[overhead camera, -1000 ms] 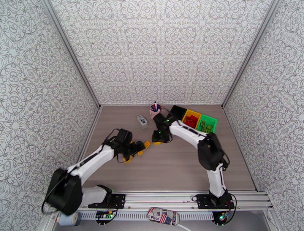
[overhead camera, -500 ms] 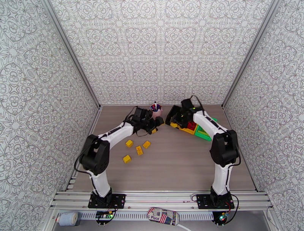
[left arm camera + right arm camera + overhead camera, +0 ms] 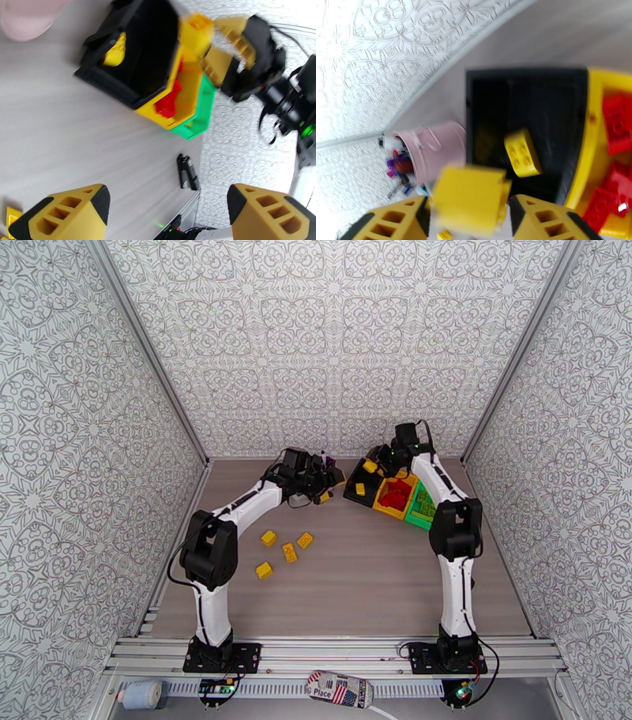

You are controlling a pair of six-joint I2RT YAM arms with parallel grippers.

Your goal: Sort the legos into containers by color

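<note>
Over the black bin (image 3: 525, 73), one yellow brick (image 3: 195, 29) sits between the right gripper (image 3: 468, 200) fingers. The jaws stand a brick's width apart, and the brick is blurred. Can't tell if it's clamped or already let go.

A second yellow brick (image 3: 522, 152) lies on the black bin's floor. Next along, the yellow bin (image 3: 592, 130) holds red bricks (image 3: 620, 126), then comes the green bin (image 3: 201, 106).

Risks as I read them:
- The brick looks close to the bin's wall on the pink cup (image 3: 438, 150) side. Dropped from there it may clip the rim and bounce onto the table (image 3: 355, 587) or against the cup.
- The bins are light and joined, so a finger catching the rim would drag the whole row.
- The left gripper (image 3: 169, 197), jaws wide apart and empty, hangs near the cup and faces the bins. Both arms are crowding the same corner, so either a collision or a tipped cup is plausible.
- Four loose yellow bricks (image 3: 289, 552) lie well apart from the bins, so there are more trips through that same pinch point.
</note>
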